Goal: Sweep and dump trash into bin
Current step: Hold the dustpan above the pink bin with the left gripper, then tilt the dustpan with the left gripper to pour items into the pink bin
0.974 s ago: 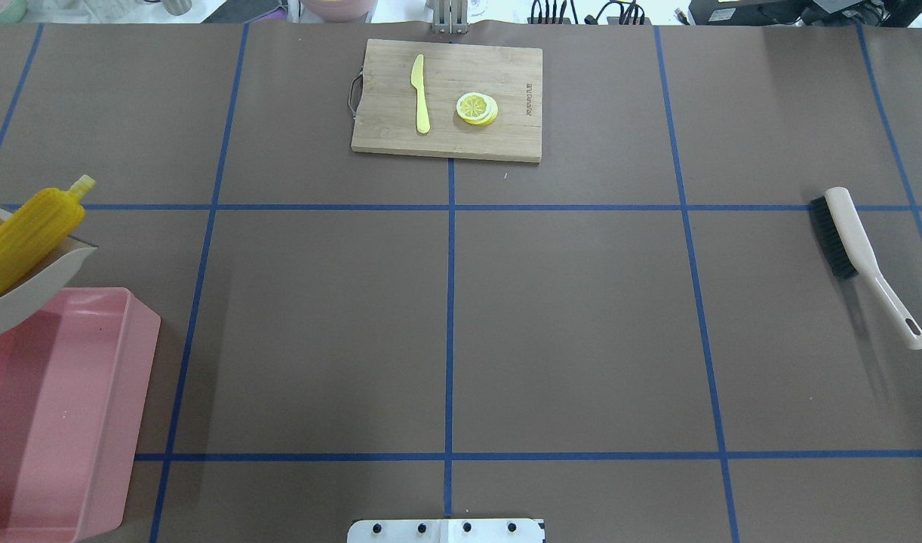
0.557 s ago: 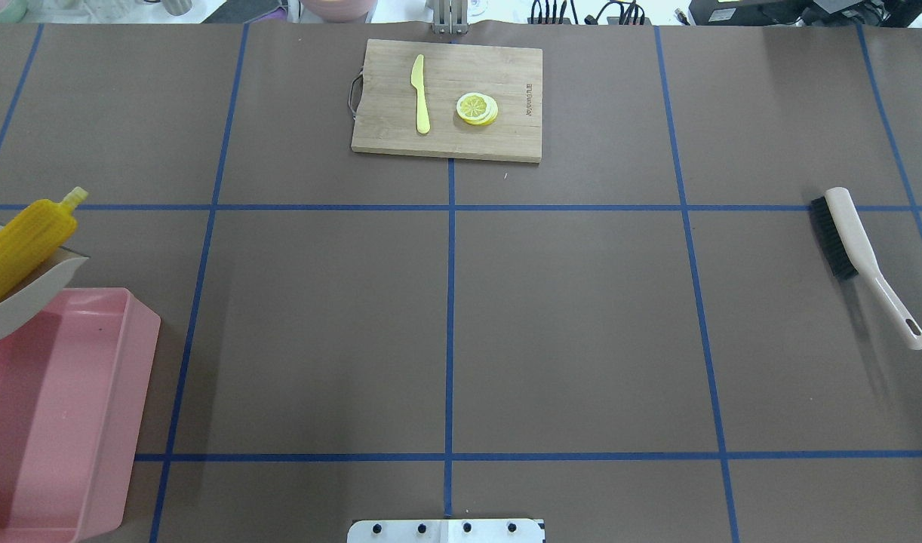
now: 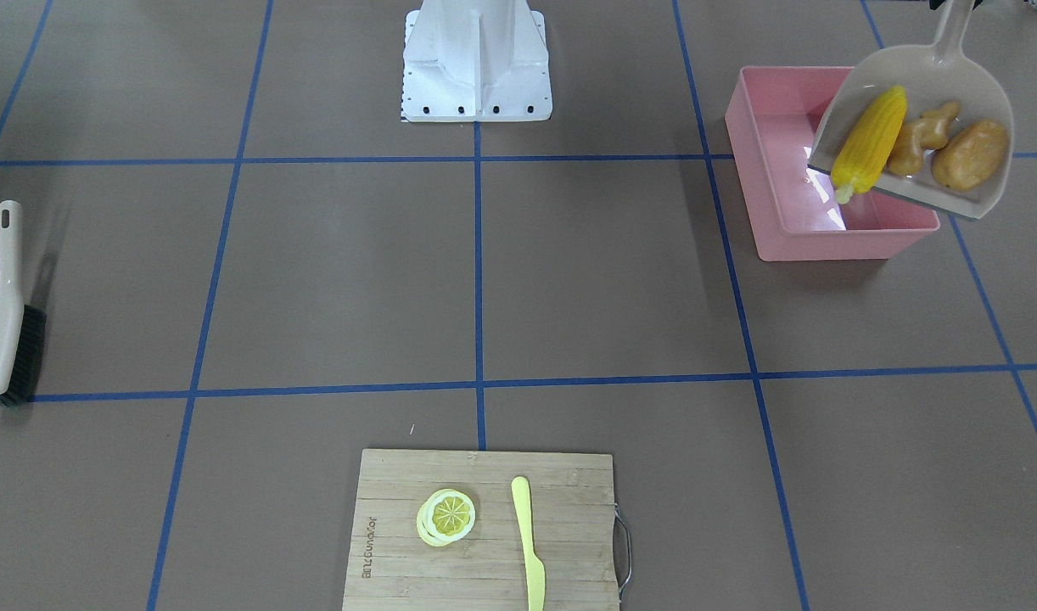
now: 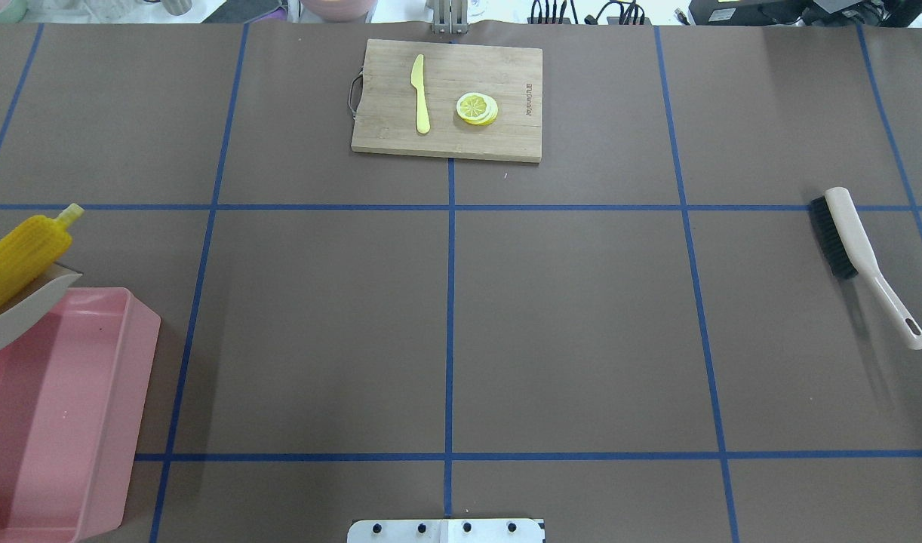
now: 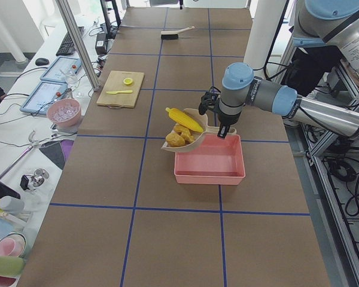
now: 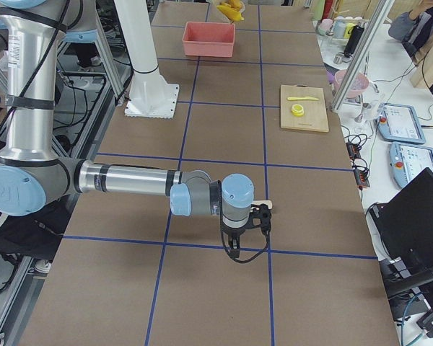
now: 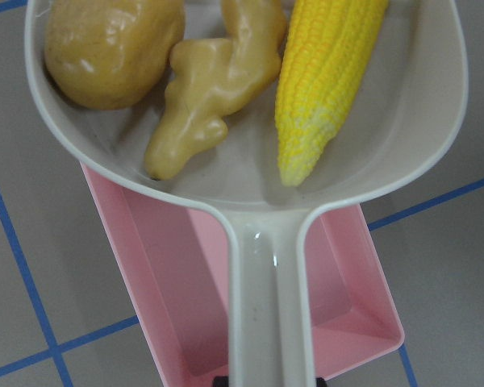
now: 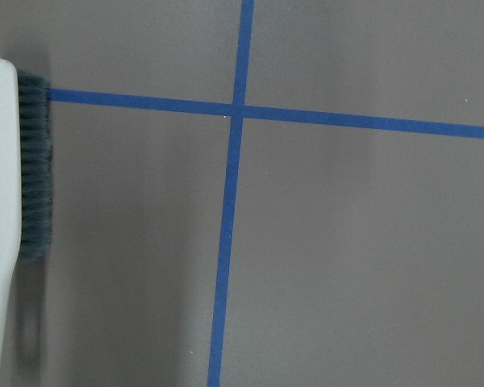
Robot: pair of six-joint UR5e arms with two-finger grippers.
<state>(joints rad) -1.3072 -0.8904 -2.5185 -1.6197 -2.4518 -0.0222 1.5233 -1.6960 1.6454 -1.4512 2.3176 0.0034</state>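
A beige dustpan (image 3: 909,76) hangs tilted above the far end of the pink bin (image 3: 790,229). It holds the yellow corn cob (image 3: 868,140), the tan ginger root (image 3: 922,136) and the brown potato (image 3: 970,154). The corn's tip sticks out past the pan's lip. In the left wrist view the corn (image 7: 327,89), ginger (image 7: 214,97) and potato (image 7: 113,48) lie in the pan, with the bin (image 7: 169,290) below. My left gripper (image 5: 224,130) is shut on the dustpan's handle (image 7: 270,282). My right gripper (image 6: 238,249) hovers low near the brush; it is open.
A beige brush with black bristles (image 4: 853,241) lies on the table at my right; it also shows in the right wrist view (image 8: 4,201). A wooden cutting board (image 4: 446,98) with a yellow knife (image 4: 420,94) and lemon slices (image 4: 476,108) lies at the far middle.
The dustpan with the corn has shifted toward the left edge of the overhead view and a little nearer over the bin. The brush and board have not moved.
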